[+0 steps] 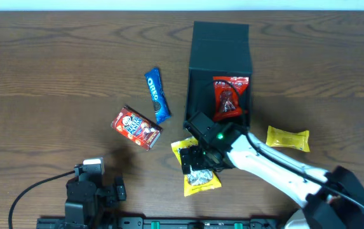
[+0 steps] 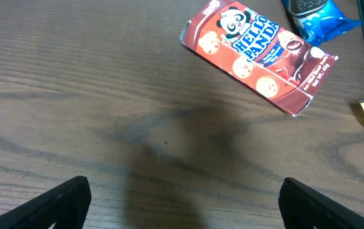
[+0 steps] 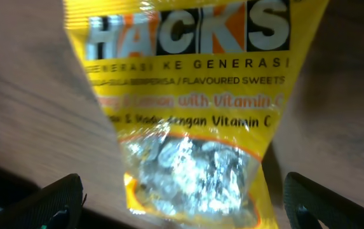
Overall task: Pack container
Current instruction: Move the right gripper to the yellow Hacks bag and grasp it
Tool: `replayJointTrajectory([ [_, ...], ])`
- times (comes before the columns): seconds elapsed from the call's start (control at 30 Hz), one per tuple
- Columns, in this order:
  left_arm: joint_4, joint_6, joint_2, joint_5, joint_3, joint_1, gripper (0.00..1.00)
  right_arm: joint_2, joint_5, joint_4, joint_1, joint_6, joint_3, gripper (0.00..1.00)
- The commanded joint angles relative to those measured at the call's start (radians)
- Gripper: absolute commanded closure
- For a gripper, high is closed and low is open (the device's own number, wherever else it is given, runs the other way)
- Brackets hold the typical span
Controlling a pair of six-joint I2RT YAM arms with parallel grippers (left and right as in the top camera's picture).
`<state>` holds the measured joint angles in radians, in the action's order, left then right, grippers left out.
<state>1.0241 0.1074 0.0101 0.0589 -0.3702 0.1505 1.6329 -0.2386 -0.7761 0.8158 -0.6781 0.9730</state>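
The container [image 1: 220, 48] is a dark teal-black box standing open at the back middle, with a red snack packet [image 1: 230, 97] lying inside it. My right gripper [image 1: 199, 159] is open and hovers just above a yellow Hacks sweets bag [image 1: 202, 180] in front of the box. In the right wrist view the bag [image 3: 188, 95] fills the frame and lies between the spread fingers of the gripper [image 3: 185, 198]. My left gripper [image 1: 96, 189] is open and empty at the front left. In its wrist view the gripper [image 2: 185, 198] is over bare wood.
A blue Oreo packet [image 1: 157, 95] and a red Hello Panda box [image 1: 136, 127] lie left of the container. The panda box also shows in the left wrist view [image 2: 258, 54]. A second yellow packet [image 1: 288, 138] lies to the right of the container, behind the right arm.
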Motion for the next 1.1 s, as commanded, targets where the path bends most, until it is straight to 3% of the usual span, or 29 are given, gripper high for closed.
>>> replayJointTrajectory([
  [0.0, 0.031, -0.007, -0.006, 0.0, 0.03, -0.006, 0.05, 0.04, -0.016, 0.007, -0.006, -0.016, -0.002, 0.01],
  [0.63, 0.031, -0.007, -0.006, 0.0, 0.03, -0.006, 0.05, 0.069, -0.001, 0.014, -0.006, 0.007, -0.024, 0.01],
  [1.07, 0.031, -0.007, -0.006, 0.0, 0.03, -0.006, 0.05, 0.069, 0.025, 0.022, -0.006, 0.045, -0.036, 0.11],
])
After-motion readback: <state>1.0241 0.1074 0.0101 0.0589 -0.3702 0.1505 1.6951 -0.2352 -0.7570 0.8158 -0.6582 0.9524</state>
